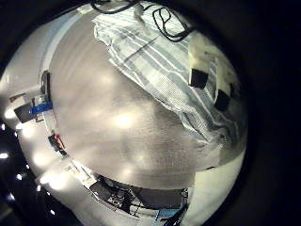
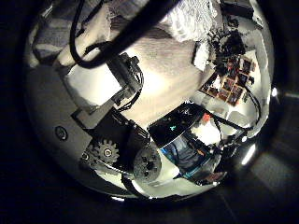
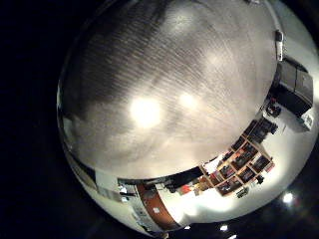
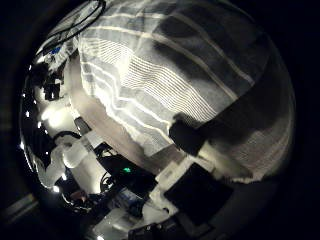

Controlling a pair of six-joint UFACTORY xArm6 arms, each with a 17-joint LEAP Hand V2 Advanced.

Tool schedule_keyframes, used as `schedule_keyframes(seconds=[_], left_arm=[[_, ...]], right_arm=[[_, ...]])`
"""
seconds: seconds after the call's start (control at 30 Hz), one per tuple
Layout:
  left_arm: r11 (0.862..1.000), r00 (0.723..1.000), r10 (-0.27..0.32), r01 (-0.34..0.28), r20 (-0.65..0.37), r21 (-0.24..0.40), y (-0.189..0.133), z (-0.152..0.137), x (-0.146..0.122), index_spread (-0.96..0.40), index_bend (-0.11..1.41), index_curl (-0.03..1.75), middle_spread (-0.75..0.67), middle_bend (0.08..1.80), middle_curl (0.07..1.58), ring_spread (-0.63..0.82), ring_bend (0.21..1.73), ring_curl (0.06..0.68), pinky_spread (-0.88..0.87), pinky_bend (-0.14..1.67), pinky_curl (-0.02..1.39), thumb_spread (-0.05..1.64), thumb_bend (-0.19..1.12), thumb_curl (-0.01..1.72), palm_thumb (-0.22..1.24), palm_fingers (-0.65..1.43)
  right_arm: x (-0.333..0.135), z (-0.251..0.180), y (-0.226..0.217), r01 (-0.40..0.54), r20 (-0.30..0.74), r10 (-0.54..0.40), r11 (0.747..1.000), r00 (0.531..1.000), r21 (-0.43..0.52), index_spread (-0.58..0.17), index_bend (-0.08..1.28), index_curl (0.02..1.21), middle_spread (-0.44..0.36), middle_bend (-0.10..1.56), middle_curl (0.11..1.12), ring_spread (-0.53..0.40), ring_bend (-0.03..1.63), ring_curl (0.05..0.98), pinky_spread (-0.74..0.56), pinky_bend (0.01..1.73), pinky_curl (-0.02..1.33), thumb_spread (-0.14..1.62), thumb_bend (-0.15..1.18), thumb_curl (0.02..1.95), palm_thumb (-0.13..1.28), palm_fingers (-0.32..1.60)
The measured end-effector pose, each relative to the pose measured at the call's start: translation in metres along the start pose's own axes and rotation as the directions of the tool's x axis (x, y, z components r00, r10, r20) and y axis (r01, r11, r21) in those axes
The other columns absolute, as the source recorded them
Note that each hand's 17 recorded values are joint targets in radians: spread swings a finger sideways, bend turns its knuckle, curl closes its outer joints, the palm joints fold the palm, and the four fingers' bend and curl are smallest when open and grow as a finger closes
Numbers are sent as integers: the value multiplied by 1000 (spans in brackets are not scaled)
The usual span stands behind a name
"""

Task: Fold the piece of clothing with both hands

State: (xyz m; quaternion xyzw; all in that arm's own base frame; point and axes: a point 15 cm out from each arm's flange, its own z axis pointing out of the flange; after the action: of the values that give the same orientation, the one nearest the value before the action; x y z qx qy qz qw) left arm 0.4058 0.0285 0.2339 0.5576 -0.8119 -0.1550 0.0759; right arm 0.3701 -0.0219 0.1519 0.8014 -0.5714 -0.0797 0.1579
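The striped garment (image 1: pixel 160 61) lies on the table (image 1: pixel 122 122) in the left little finger side palm view, and part of my left hand (image 1: pixel 202 73) rests on its edge. In the left thumb side palm view parts of my left hand (image 2: pixel 107 89) show on the left and a bit of the garment (image 2: pixel 196 19) shows past it. In the right thumb side palm view the garment (image 4: pixel 170 70) fills most of the picture, close to the palm, and my right hand (image 4: pixel 195 150) touches it.
The table's edge (image 1: pixel 71 165) runs past the garment with room clutter beyond it. Shelves (image 3: pixel 234 164) stand past the table's far edge, and they also show in the left thumb side palm view (image 2: pixel 234 79).
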Motion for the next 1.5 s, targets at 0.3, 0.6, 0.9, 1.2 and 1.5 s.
schedule_keyframes(seconds=[0.3,0.6,0.9,1.2,1.5], left_arm=[[1000,1000,2,-2,-6,12,2,-6,-3,-714,512,1200,-501,1004,953,-453,1288,531,-723,723,716,1133,-17,450,713,1022],[1000,1000,8,-8,-6,18,13,-16,-3,-724,483,1227,-506,986,963,-454,1278,529,-736,691,740,1133,-17,451,713,1033],[998,997,69,-70,-23,-7,53,-22,11,-732,461,1245,-511,970,972,-458,1259,531,-749,663,762,1133,-17,452,713,1043],[994,994,106,-105,-40,8,87,-25,20,-739,440,1258,-517,951,979,-459,1247,533,-764,640,781,1135,-18,454,705,1057],[994,992,107,-107,-59,16,106,-49,7,-745,425,1263,-526,952,981,-465,1239,532,-779,640,793,1138,-17,448,698,1092]], right_arm=[[0,-20,-25,8,-36,-3,992,999,125,-453,581,480,-314,795,677,-308,1057,500,-407,1034,459,957,6,459,886,1282],[22,-47,-13,-42,-30,49,980,998,195,-363,1036,740,-262,1138,859,-270,1284,644,-283,1296,632,1023,47,570,1047,1160],[22,-91,49,-62,-41,74,967,996,247,-295,1136,821,-202,1259,900,-238,1367,719,-213,1345,747,1020,27,667,1080,1086],[-21,-115,107,-64,58,47,944,997,324,-267,1146,846,-169,1297,894,-225,1371,746,-187,1319,824,1018,-9,737,1057,1083],[-26,-171,134,-88,73,66,924,995,371,-253,1138,853,-149,1314,866,-219,1378,751,-182,1274,871,1006,-10,794,1040,1108]])
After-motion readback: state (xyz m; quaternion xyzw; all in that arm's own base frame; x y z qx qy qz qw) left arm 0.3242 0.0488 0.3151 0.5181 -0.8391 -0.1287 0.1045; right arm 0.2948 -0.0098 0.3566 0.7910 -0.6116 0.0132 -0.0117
